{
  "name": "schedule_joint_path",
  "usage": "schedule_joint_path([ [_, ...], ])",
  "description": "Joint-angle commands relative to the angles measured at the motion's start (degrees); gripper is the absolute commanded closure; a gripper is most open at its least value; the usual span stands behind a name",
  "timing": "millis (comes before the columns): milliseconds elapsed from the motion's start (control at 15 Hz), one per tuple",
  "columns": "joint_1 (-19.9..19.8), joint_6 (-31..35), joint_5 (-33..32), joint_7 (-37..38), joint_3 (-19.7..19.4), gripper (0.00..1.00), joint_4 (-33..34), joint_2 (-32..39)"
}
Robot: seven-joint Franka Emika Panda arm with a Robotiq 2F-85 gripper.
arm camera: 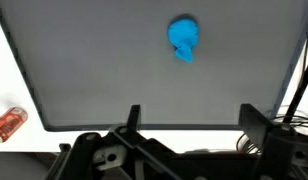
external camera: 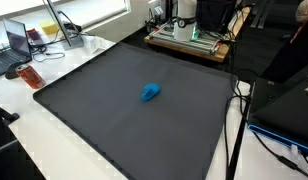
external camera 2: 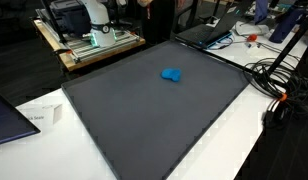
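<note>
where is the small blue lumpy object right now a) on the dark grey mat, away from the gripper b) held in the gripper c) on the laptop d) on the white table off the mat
A: the small blue lumpy object lies alone on the dark grey mat, and in the wrist view the gripper stands open and empty, well apart from it.

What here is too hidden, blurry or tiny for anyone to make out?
Blue thing: small and blurred in every view; what it is cannot be told.
Gripper: wrist view only, its body cut by the bottom edge; the exterior views miss it.
Red can: at the wrist view's left edge; label too small to read.
</note>
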Motion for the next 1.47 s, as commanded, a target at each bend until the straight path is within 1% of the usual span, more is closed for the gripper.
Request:
schedule_joint_path([
  [0, 0.06, 3.41, 4.08, -3.74, -0.77, 0.00, 3.44, 8.31],
  [133, -0.14, 4.41, 6.22, -4.74, -1.08, 0.00, 5.34, 12.75],
  [267, -0.56, 4.82, 9.33, -7.51, -1.56, 0.00, 7.42, 16.92],
  [600, -4.06, 3.49, 17.99, -15.42, -2.51, 0.00, 13.69, 26.40],
  [1000, -10.09, -1.07, 25.15, -21.73, -1.99, 0.00, 21.98, 36.64],
  [1400, -14.52, -7.68, 28.77, -28.10, -0.56, 0.00, 28.68, 45.02],
])
